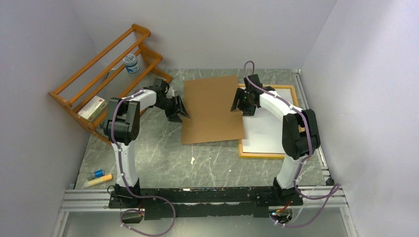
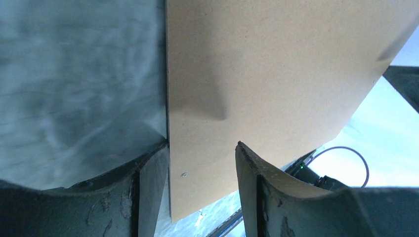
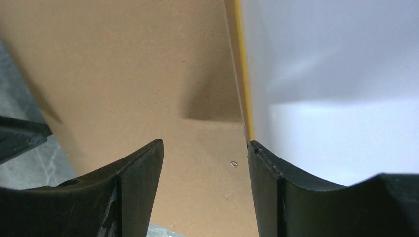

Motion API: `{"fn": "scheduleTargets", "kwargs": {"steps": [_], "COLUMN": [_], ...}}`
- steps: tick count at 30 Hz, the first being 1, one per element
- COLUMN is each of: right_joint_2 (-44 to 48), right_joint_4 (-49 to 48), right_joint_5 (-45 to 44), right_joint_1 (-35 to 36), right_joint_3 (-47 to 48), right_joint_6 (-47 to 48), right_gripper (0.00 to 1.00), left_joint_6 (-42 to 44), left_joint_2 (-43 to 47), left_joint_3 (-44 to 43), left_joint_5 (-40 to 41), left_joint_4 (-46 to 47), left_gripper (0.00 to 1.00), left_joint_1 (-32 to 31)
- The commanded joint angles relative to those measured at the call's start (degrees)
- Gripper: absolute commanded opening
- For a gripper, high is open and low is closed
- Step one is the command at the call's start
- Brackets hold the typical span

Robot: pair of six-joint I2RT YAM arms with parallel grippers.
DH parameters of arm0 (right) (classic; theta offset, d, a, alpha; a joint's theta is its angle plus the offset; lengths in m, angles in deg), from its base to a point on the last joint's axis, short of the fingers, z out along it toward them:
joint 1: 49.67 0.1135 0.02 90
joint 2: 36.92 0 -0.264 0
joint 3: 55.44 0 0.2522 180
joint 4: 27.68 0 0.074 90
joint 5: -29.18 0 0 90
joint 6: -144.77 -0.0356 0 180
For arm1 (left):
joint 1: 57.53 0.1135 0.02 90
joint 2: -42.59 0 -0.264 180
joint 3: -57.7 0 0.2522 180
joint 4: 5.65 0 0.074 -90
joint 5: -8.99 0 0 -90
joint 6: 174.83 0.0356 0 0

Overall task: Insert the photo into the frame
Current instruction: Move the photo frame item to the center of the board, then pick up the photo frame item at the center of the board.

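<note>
Top external view
- Rack: an orange-brown slatted wooden rack point(image 1: 94, 64) stands at the far left of the grey marbled table point(image 1: 163, 153).
- Rack contents: a small white bottle with a blue label point(image 1: 131, 63) sits high up on it. A pale flat box point(image 1: 92, 108) lies at its lower end.
- Frame: the large rectangular frame point(image 1: 262, 156) lies flat on the right, its orange border up.
- Frame contents: the photo point(image 1: 267, 131), a thin rectangular sheet, lies inside the border with its plain white side up.
- Panel: a brown rectangular hardboard panel point(image 1: 212, 111) is held up in the middle between the two grippers, its right edge overlapping the frame's left border.
- Grippers: the left gripper point(image 1: 182, 109) is at the panel's left edge and the right gripper point(image 1: 238, 104) at its right edge.
- Loose items: two small tubes point(image 1: 98, 177) lie near the left arm's base.

Left wrist view
- Fingers: the fingers point(image 2: 148, 192) are spread and pinch nothing. One is beside the panel's edge over the table, the other over the panel point(image 2: 276, 69).

Right wrist view
- Fingers: the fingers point(image 3: 138, 187) are spread and pinch nothing. One is over the panel, the other at the frame's yellow edge point(image 3: 242, 64) beside the white photo point(image 3: 336, 74).
</note>
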Motion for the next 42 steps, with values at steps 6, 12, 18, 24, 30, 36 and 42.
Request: {"fn": "scheduleTargets", "kwargs": {"steps": [6, 12, 18, 24, 30, 36, 42], "right_joint_2": [5.25, 2.95, 1.03, -2.32, -4.30, -0.27, 6.21], "right_joint_4": [-1.41, 0.81, 1.80, 1.29, -1.05, -4.25, -4.92], "right_joint_5": [-2.96, -8.84, -12.69, -10.55, -2.10, 5.59, 12.40], "right_joint_1": [-1.85, -2.13, -2.62, -3.51, -3.94, -3.95, -3.90], "right_joint_3": [-5.43, -5.44, -4.18, -1.19, -0.43, -2.17, -4.16], "right_joint_6": [0.05, 1.84, 2.03, 3.45, 5.31, 6.49, 6.52], "right_gripper": [0.65, 0.65, 0.69, 0.69, 0.69, 0.67, 0.63], "left_joint_6": [0.35, 1.89, 2.96, 3.14, 3.37, 3.44, 3.59], "left_joint_2": [-4.54, -5.37, -6.10, -6.57, -7.10, -7.51, -8.31], "left_joint_3": [1.38, 0.15, -0.98, -1.33, -2.06, -3.02, -4.86], "left_joint_5": [-0.99, 1.50, 3.38, 3.81, 3.81, 3.76, 4.30], "left_joint_4": [-1.45, -3.71, -5.22, -5.60, -6.06, -6.55, -7.53], "left_gripper": [0.58, 0.59, 0.59, 0.59, 0.59, 0.59, 0.59], "left_joint_1": [-6.32, -6.33, -6.33, -6.33, -6.33, -6.33, -6.24]}}
